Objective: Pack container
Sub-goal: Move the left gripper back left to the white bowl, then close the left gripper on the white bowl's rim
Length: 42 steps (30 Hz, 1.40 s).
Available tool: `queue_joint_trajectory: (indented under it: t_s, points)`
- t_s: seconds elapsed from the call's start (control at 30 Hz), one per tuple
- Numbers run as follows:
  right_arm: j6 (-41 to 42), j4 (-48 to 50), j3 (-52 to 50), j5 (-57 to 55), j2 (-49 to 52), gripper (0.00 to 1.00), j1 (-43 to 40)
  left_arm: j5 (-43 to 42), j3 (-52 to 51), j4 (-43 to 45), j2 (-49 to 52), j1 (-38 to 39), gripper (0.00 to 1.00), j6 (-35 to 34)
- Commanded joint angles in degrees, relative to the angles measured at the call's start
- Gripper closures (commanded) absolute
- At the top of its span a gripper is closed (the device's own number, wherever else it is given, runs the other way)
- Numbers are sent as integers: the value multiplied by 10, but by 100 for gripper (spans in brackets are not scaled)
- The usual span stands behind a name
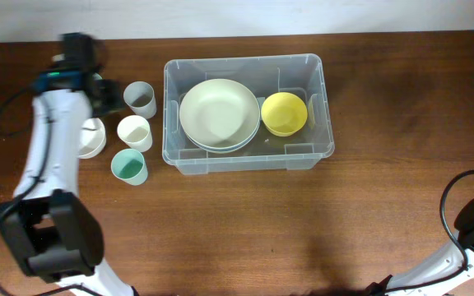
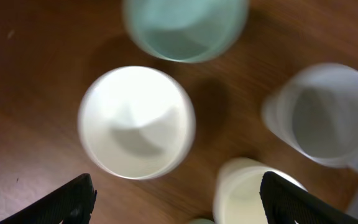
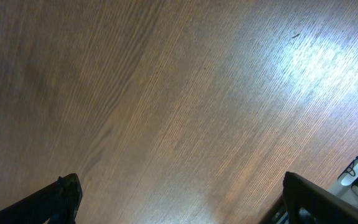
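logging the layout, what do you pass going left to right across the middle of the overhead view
white cup → cream cup → container, left wall → pale bowl inside it → yellow bowl inside it

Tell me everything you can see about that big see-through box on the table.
The container is a clear plastic rectangular bin with rounded corners, a rim and moulded ribs inside. It stands upright and lidless on the wooden table. Inside, stacked pale dishes sit left, a yellow bowl right. Nothing else touches it.
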State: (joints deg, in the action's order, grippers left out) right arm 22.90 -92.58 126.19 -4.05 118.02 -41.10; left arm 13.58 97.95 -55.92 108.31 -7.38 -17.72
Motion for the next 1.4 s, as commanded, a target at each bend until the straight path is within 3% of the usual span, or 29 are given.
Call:
queue_joint_trajectory:
  t_s: [0.0, 0.2, 0.43, 0.63, 0.9, 1.37]
  points:
    - [0, 0, -3, -5, -4, 1, 2, -85, 4, 1, -11, -73, 13, -26]
    - [0, 0, -3, -5, -4, 1, 2, -96, -19, -1, -9, -148, 13, -27]
    - [0, 0, -3, -5, -4, 1, 2, -104, -119, 40, -5, -187, 13, -54]
    - [0, 0, -3, -5, -4, 1, 2, -115, -186, 113, -5, -191, 13, -54]
    - [0, 0, -3, -5, -4, 1, 2, -119, -192, 169, 0, -189, 13, -54]
    - [0, 0, -3, -5, -4, 1, 2, -158, -192, 178, 60, -189, 13, -110]
